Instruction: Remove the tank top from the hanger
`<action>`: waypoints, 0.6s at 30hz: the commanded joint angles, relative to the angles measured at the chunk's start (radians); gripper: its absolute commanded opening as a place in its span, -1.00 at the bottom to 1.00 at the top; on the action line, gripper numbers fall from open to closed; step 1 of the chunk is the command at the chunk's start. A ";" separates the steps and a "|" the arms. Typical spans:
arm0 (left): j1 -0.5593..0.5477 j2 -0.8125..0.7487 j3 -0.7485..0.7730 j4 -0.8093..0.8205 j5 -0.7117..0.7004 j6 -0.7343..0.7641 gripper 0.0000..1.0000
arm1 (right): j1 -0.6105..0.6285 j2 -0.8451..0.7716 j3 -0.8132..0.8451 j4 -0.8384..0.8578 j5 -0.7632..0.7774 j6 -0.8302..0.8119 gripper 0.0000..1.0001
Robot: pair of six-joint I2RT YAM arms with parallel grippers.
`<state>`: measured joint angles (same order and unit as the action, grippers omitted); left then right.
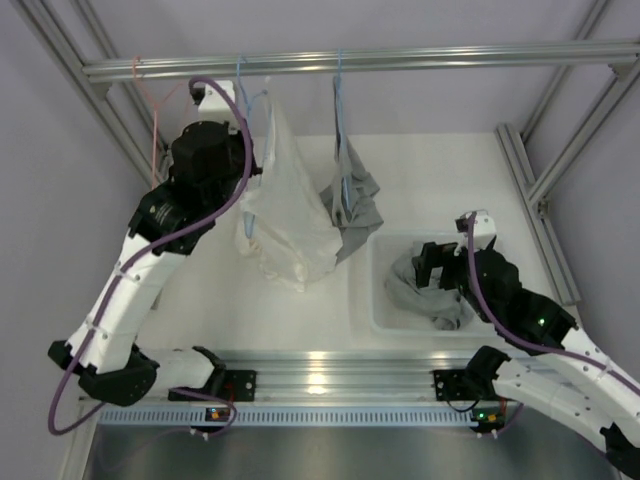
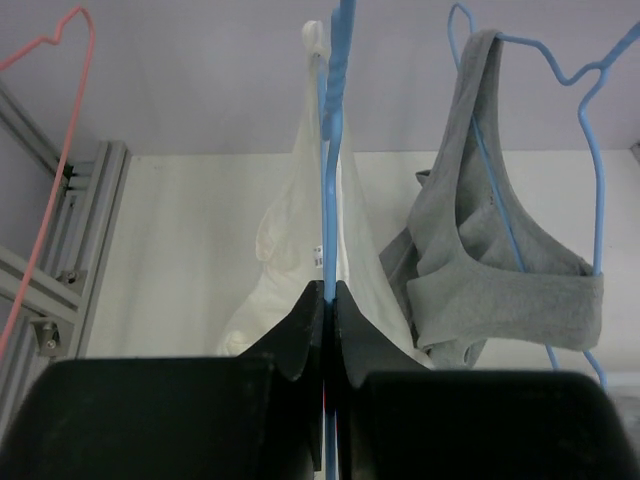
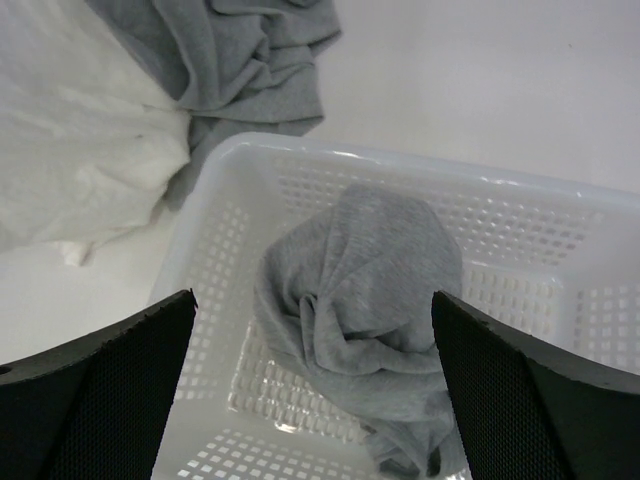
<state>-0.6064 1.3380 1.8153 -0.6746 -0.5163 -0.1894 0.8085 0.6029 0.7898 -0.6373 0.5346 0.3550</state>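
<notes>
White tabletop (image 1: 430,170), far rail (image 1: 400,60) — left gripper (image 2: 329,292) pinches the blue hanger (image 2: 334,110), white tank top (image 2: 285,235) still on it; right gripper (image 3: 312,300) hangs spread over the basket (image 3: 300,160).

There are 3 hangers on the bar along the far edge of the bench: 1 pink hanger (image 2: 64,160) by the far left corner and 2 blue ones, the left blue hanger (image 2: 335,130) and the right blue hanger (image 2: 598,190). There are 3 tops: 1 white top (image 1: 285,215) and 2 gray ones, the hanging gray top (image 1: 362,200) and the basket gray top (image 1: 420,285). There is 1 white basket (image 3: 420,162) near the right edge, and 2 robot arms at the near edge, the left arm (image 1: 130,280) and the right arm (image 1: 570,375).
</notes>
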 commanded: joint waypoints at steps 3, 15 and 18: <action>-0.003 -0.213 -0.198 0.089 0.099 -0.067 -1.00 | -0.014 -0.035 0.046 0.243 -0.339 -0.100 0.99; -0.003 -0.632 -0.418 -0.140 0.289 -0.096 -1.00 | 0.106 0.420 0.411 0.536 -0.749 -0.146 0.97; -0.001 -0.745 -0.461 -0.151 0.370 -0.087 -1.00 | 0.138 0.585 0.535 0.559 -0.754 -0.174 0.87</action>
<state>-0.6067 0.6621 1.3827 -0.8234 -0.2497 -0.2714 0.9112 1.0660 1.2274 -0.1925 -0.1627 0.2314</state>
